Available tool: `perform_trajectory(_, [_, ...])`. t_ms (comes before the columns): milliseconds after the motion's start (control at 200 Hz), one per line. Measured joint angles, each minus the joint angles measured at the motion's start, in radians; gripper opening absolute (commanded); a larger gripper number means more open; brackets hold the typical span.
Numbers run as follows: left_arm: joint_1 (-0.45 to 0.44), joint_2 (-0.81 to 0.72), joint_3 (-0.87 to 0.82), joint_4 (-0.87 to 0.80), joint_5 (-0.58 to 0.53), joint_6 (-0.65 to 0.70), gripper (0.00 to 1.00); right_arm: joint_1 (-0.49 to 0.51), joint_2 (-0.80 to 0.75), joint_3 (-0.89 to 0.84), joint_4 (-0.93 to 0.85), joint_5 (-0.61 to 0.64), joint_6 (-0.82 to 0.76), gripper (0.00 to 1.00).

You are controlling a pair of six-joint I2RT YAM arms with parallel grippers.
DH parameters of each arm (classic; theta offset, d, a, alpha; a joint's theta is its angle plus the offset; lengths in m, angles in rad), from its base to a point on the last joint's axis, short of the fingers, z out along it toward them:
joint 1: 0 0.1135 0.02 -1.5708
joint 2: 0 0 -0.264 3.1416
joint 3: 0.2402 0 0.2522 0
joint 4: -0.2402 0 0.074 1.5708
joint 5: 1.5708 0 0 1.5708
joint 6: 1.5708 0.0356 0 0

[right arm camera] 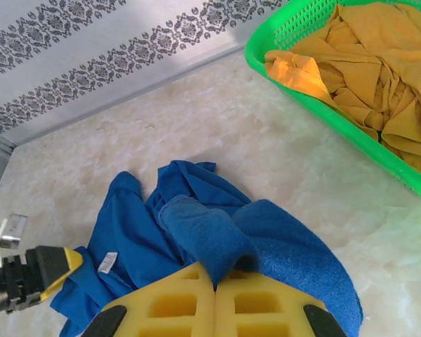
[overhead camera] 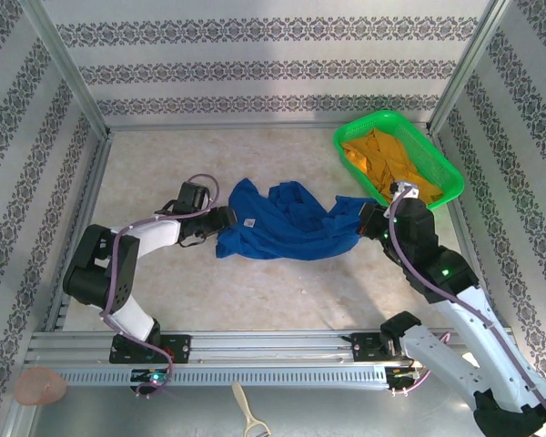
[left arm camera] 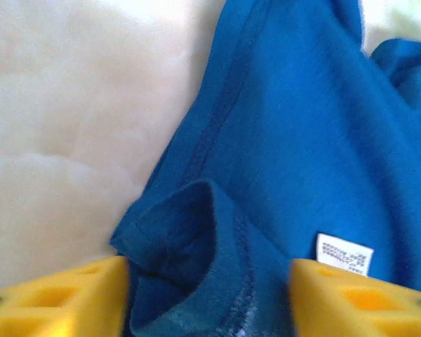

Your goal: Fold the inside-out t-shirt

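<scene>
Robot lab cell, this one: aluminium frame posts (overhead camera: pixel 75 77) and wallpapered panels (right arm camera: pixel 126 42) beyond the fingers (right arm camera: pixel 175 309) of the right gripper (right arm camera: pixel 215 275), marble-look tabletop (right arm camera: pixel 217 133) beneath, arms on a mounting rail (overhead camera: pixel 273 350).

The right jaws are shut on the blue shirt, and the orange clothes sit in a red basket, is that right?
No. The basket is green, not red, as the right wrist view shows. The right jaws are indeed shut on the blue shirt, and the orange clothes sit in that basket.
</scene>
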Motion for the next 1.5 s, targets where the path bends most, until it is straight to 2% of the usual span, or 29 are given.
perform_trajectory(35, [-0.002,0.014,0.0,0.003,0.008,-0.001,0.05,-0.007,0.009,0.002,0.006,-0.006,0.0,0.0])
perform_trajectory(50, [-0.003,0.019,0.001,0.004,0.012,0.001,0.0,-0.012,0.015,0.005,0.008,-0.011,0.0,0.0])
perform_trajectory(180, [-0.006,0.029,0.063,-0.047,0.016,0.01,0.0,-0.071,0.085,0.076,0.021,-0.07,0.001,0.0])
perform_trajectory(280, [0.01,-0.036,0.185,-0.128,-0.005,0.024,0.0,-0.146,0.161,0.203,0.033,-0.141,0.004,0.0])
perform_trajectory(450, [0.132,-0.248,0.481,-0.223,-0.028,0.035,0.0,-0.264,0.282,0.514,0.084,-0.274,0.026,0.0])
perform_trajectory(545, [0.199,-0.345,0.612,-0.238,-0.033,0.036,0.0,-0.288,0.314,0.65,0.116,-0.327,0.036,0.0])
perform_trajectory(620, [0.211,-0.412,0.65,-0.247,-0.035,0.036,0.0,-0.291,0.323,0.717,0.132,-0.358,0.048,0.0])
perform_trajectory(799, [0.21,-0.496,0.587,-0.277,-0.028,0.035,0.0,-0.292,0.314,0.747,0.147,-0.404,0.061,0.0])
perform_trajectory(994, [0.21,-0.503,0.46,-0.329,-0.028,0.033,0.0,-0.294,0.294,0.672,0.143,-0.423,0.066,0.0])
perform_trajectory(1039, [0.21,-0.515,0.438,-0.341,-0.028,0.031,0.07,-0.294,0.291,0.66,0.14,-0.427,0.068,0.0])
perform_trajectory(1079, [0.21,-0.532,0.42,-0.348,-0.028,0.03,0.18,-0.294,0.288,0.654,0.138,-0.431,0.068,0.0])
perform_trajectory(1154, [0.21,-0.576,0.394,-0.352,-0.029,0.026,0.21,-0.294,0.283,0.652,0.139,-0.441,0.072,0.0])
perform_trajectory(1249, [0.21,-0.631,0.371,-0.348,-0.029,0.027,0.21,-0.294,0.278,0.653,0.14,-0.457,0.076,0.0])
perform_trajectory(1324, [0.21,-0.652,0.343,-0.336,-0.024,0.027,0.05,-0.294,0.282,0.653,0.145,-0.471,0.079,0.0])
perform_trajectory(1379, [0.21,-0.656,0.302,-0.315,-0.019,0.016,0.04,-0.294,0.289,0.653,0.149,-0.481,0.08,0.0])
perform_trajectory(1504, [0.21,-0.647,0.162,-0.287,0.002,0.002,0.24,-0.294,0.308,0.645,0.163,-0.498,0.083,0.0])
